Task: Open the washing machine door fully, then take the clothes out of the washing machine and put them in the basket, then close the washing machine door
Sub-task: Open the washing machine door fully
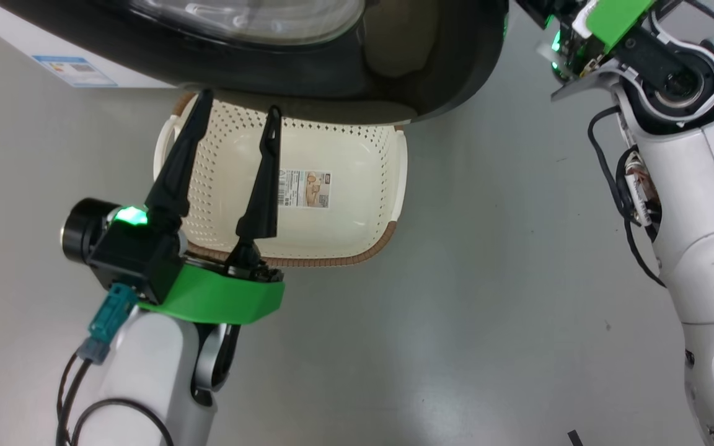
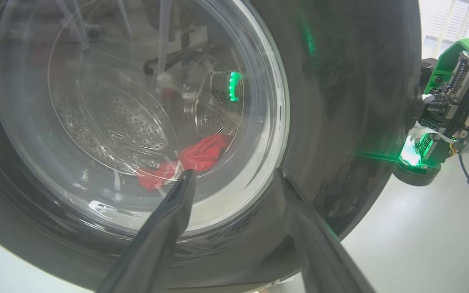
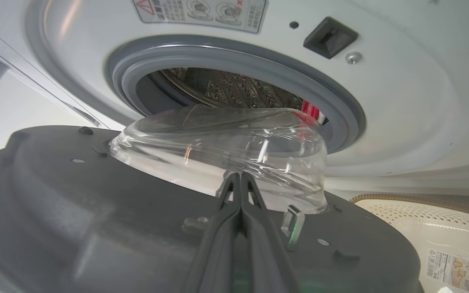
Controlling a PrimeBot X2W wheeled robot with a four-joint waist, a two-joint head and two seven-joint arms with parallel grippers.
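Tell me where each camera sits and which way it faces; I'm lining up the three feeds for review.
Head view: high up, facing down at the floor, the basket and the door; the open left gripper and right arm show.
Left wrist view: outside the door, facing through its glass at the clothes; left gripper shows, right arm at the edge.
Right wrist view: behind the door, facing into the washing machine; the shut right gripper shows.
Shared: both wrist views see the door, from opposite faces, and the clothes.

Smooth pale grey floor [image 1: 456, 322] with a soft sheen, bright daylight behind white slats [image 2: 450, 20]
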